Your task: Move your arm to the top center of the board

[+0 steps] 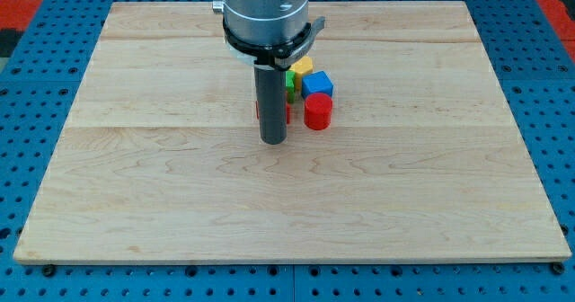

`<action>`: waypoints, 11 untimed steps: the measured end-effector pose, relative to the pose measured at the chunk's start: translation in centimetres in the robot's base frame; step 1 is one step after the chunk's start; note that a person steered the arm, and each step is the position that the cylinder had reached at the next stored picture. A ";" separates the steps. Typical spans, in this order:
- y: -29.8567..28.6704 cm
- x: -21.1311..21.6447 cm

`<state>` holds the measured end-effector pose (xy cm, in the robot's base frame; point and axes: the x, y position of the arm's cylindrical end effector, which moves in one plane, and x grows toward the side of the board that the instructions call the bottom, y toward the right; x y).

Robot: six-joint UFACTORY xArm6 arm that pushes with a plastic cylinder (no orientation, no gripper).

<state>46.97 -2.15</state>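
Board (pixel 135 203): light wood, bare along its left edge and both bottom corners. You see nothing there to snag on.

My tip (pixel 273 142) sits near the board's middle, slightly left of the centreline and well short of the top edge. No jaws on this rig, only the plain rod, so it grips nothing and nothing is held.

Just behind the rod, a sliver of a red block (pixel 258 110) shows on its left side; shape cannot be made out. Right of the rod: a green block (pixel 290 85), mostly hidden, a yellow block (pixel 303 66) under the arm's collar, a blue cube (pixel 317 84), and a red cylinder (pixel 318 111) nearest the bottom edge. All are packed tight, touching or nearly so.

The target, the top centre of the board, lies straight beyond this cluster, partly hidden by the arm body.

Risk, as you should judge it: a direct run toward the top edge would plough the rod through the cluster and scatter the blocks. Skirting via the left looks safer, though the hidden red block sits close there.
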 end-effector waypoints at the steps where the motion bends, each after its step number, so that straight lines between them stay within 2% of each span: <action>1: 0.1 2.0; 2: 0.5 2.2; 3: 2.5 4.9; 4: 1.8 3.3; 5: -5.5 0.1; 6: -10.1 -3.4; 7: -12.4 -8.0; 8: -14.5 -14.6; 10: -13.7 -26.7; 11: -11.6 -27.8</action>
